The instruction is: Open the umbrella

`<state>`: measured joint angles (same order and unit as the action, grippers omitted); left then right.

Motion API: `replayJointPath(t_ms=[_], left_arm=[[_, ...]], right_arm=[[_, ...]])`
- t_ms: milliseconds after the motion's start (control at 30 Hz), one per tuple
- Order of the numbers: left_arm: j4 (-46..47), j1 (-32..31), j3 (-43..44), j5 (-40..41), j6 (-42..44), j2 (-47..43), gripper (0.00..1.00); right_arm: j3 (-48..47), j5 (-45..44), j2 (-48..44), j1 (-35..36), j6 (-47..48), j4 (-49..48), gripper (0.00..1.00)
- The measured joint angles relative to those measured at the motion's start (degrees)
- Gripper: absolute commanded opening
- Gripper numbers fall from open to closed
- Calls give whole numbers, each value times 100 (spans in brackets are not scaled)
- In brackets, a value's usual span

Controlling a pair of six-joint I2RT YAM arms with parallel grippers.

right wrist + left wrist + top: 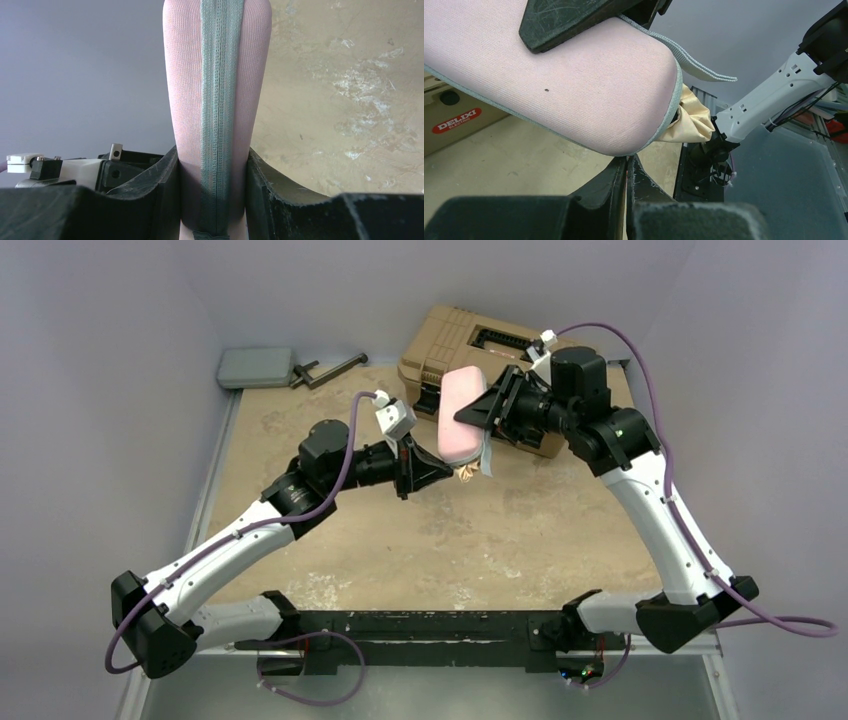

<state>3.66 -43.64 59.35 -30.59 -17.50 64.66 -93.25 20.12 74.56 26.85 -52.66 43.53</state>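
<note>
The pink oblong pouch (462, 415) is held in the air, long axis roughly level, by my right gripper (490, 405), whose jaws are shut on its sides across the grey zipper strip (221, 100). The umbrella shows only as crumpled beige fabric (689, 120) poking out of the pouch's near end (466, 476); its shaft and handle are hidden. My left gripper (626, 160) is shut, and its tips touch the pouch's grey seam beside that fabric. I cannot tell whether it pinches anything. A grey strap (696, 62) hangs from the pouch.
The tan toolbox (470, 345) stands at the back behind the pouch, with its red label in the left wrist view (454, 120). A grey pad (258, 366) and a dark clamp (328, 370) lie at the back left. The sandy tabletop (480, 540) lies below.
</note>
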Motion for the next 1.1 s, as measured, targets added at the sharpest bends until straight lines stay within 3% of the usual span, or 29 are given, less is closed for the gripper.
replayJointPath(t_ms=[600,1100], left_arm=[[-986,-114,-11,852,-50,-96,0],[-1543,-111,-114,1655,-31,-345,0]], right_arm=[[260,-81,57,11,299,535,0],[254,708,575,221,721,732,0]])
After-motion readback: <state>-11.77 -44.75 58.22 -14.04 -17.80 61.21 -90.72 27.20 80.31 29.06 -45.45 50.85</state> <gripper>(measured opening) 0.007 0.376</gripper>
